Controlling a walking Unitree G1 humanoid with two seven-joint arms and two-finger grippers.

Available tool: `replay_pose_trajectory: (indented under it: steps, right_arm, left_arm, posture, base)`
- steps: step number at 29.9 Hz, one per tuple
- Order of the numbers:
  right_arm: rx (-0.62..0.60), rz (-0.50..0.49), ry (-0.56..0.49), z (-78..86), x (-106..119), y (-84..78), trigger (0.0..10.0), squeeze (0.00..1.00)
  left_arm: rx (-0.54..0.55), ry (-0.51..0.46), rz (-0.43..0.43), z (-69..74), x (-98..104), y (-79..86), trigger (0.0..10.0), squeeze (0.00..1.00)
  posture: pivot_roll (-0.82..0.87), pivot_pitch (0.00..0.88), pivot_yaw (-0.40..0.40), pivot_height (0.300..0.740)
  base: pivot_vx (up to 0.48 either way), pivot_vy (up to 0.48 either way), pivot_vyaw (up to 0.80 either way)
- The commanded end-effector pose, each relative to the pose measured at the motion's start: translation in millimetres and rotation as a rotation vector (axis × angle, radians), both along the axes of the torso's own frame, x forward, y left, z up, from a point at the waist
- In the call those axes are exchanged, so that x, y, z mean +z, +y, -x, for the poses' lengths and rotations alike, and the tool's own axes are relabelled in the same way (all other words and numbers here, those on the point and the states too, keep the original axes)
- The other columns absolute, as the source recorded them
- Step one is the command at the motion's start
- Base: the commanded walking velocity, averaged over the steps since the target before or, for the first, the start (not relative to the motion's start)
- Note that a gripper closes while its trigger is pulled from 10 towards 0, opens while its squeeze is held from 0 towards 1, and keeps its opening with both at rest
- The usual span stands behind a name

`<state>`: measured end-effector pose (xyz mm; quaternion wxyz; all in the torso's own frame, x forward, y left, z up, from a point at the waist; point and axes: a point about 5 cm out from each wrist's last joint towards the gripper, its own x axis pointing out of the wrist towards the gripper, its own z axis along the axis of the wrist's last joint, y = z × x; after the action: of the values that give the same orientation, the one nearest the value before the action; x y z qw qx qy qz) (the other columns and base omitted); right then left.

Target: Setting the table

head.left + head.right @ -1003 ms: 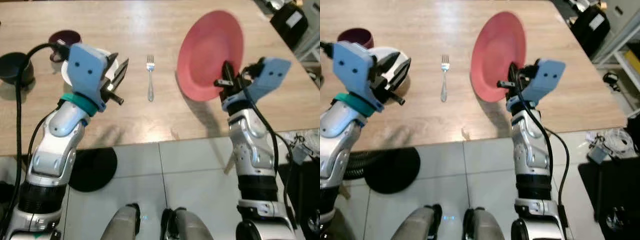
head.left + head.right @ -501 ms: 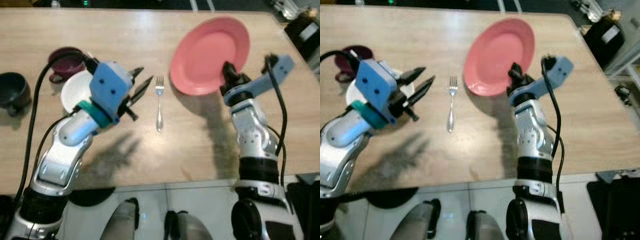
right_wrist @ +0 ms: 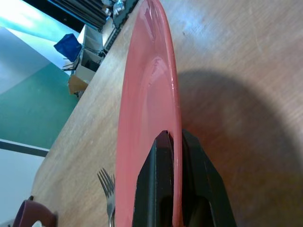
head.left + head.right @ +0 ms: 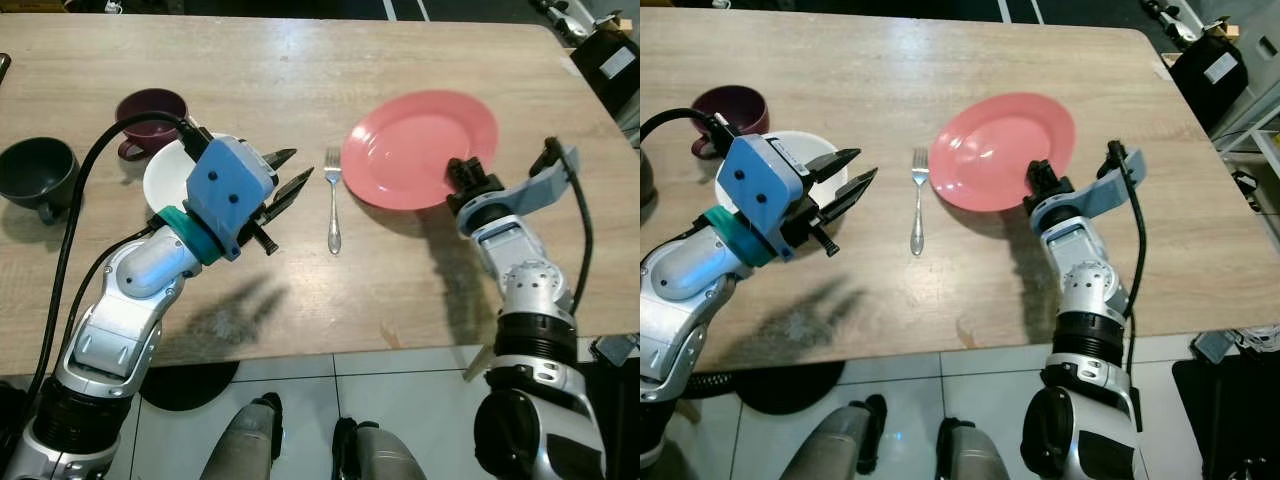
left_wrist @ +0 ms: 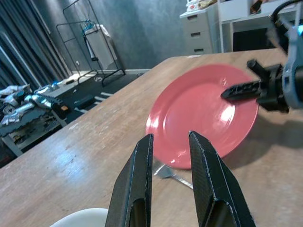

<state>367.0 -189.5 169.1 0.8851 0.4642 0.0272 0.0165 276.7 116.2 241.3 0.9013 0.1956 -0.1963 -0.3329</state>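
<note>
A pink plate (image 4: 415, 145) hangs tilted, low over the wooden table (image 4: 300, 60), right of centre. My right gripper (image 4: 462, 172) is shut on its near rim, one finger above and one below (image 3: 163, 156). A shadow lies under the plate. Just left of the plate a silver fork (image 4: 333, 195) lies with its tines pointing away. My left gripper (image 4: 298, 164) hovers open and holds nothing, between the fork and a white bowl (image 4: 165, 178). Through its fingers (image 5: 137, 175) I see the plate (image 5: 199, 113) and the fork's tines (image 5: 165, 172).
A maroon mug (image 4: 150, 112) stands behind the white bowl, and a dark mug (image 4: 38, 172) sits at the far left. The table's near edge runs just in front of my arms, with tiled floor (image 4: 400, 380) below. Black equipment (image 4: 612, 70) stands off the table's right end.
The view has shifted as I moved closer. The plate, held steeply tilted a second ago, has come down less steep but still tilted over the table. My left gripper reached forward toward the fork, still open.
</note>
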Motion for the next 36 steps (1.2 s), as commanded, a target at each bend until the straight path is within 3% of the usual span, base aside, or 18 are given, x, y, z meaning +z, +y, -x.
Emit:
replay_pose_trajectory:
  steps: [1,7,8,20,22,23,24,26,28,30,32,33,34,36]
  right_arm:
    - [-0.018,-0.016,0.025,0.2,-4.2,-3.0,10.0,0.00]
    - [-0.023,-0.008,0.091,-1.5,-17.7,4.0,10.0,0.00]
    - [-0.038,-0.017,0.084,-1.1,-18.1,1.5,10.0,1.00]
    - [-0.138,-0.088,-0.020,1.8,-8.5,-13.1,10.0,1.00]
    - [-0.249,-0.026,-0.126,6.6,7.8,-28.0,10.0,1.00]
    - [-0.284,0.046,-0.166,9.3,15.6,-32.7,10.0,0.00]
    - [-0.312,0.136,-0.209,12.4,25.4,-35.5,10.0,0.00]
    - [-0.312,0.136,-0.209,12.4,25.4,-35.5,10.0,0.00]
    - [-0.346,0.303,-0.261,16.7,39.9,-37.1,10.0,0.00]
    - [-0.346,0.303,-0.261,16.7,39.9,-37.1,10.0,0.00]
    - [-0.469,0.693,-0.337,28.2,68.4,-43.1,10.0,0.00]
    - [-0.517,0.825,-0.383,34.8,80.7,-43.0,10.0,0.00]
    - [-0.517,0.825,-0.383,34.8,80.7,-43.0,10.0,0.00]
    - [-0.560,0.922,-0.412,42.5,90.3,-41.8,10.0,0.00]
  left_arm:
    - [-0.026,-0.009,-0.011,5.1,-1.1,-4.3,10.0,0.00]
    - [-0.030,-0.002,-0.003,4.9,-1.5,-7.3,10.0,0.00]
    - [-0.031,0.000,0.000,4.9,-2.0,-8.0,10.0,0.00]
    - [-0.034,0.005,0.005,6.1,-2.6,-9.3,10.0,0.00]
    - [-0.036,0.008,0.007,5.9,-3.0,-9.6,10.0,0.00]
    - [-0.036,0.010,0.008,5.8,-3.2,-9.9,10.0,0.00]
    - [-0.036,0.012,0.009,5.6,-3.5,-10.2,10.0,0.00]
    - [-0.036,0.012,0.009,5.6,-3.5,-10.2,10.0,0.00]
    - [-0.036,0.014,0.010,5.4,-3.9,-10.6,10.0,0.00]
    - [-0.036,0.014,0.010,5.4,-3.9,-10.6,10.0,0.00]
    - [-0.033,0.018,0.013,3.8,-5.0,-11.4,10.0,0.00]
    - [-0.030,0.021,0.018,2.7,-5.5,-12.0,10.0,0.00]
    - [-0.030,0.021,0.018,2.7,-5.5,-12.0,10.0,0.00]
    - [-0.021,0.028,0.029,0.2,-6.5,-13.2,10.0,0.00]
  posture:
    - [0.21,0.099,-0.004,0.740]
    - [0.21,0.109,-0.008,0.740]
    - [0.21,0.109,-0.008,0.740]
    - [0.21,0.120,-0.004,0.740]
    - [0.21,0.123,-0.003,0.740]
    - [0.20,0.125,-0.002,0.740]
    - [0.20,0.125,-0.002,0.740]
    - [0.20,0.125,-0.002,0.740]
    - [0.20,0.126,0.001,0.740]
    - [0.20,0.126,0.001,0.740]
    - [0.19,0.127,0.007,0.740]
    - [0.19,0.127,0.007,0.740]
    - [0.19,0.127,0.007,0.740]
    - [0.19,0.127,0.007,0.740]
  base:
    - [0.000,0.000,0.00]
    - [0.000,0.000,0.00]
    - [0.000,0.000,0.00]
    - [0.000,0.000,0.00]
    - [0.000,0.000,0.00]
    - [0.000,0.000,0.00]
    - [0.000,0.000,0.00]
    - [0.000,0.000,0.00]
    - [0.000,0.000,0.00]
    - [0.000,0.000,0.00]
    - [0.000,0.000,0.00]
    - [0.000,0.000,0.00]
    - [0.000,0.000,0.00]
    - [0.000,0.000,0.00]
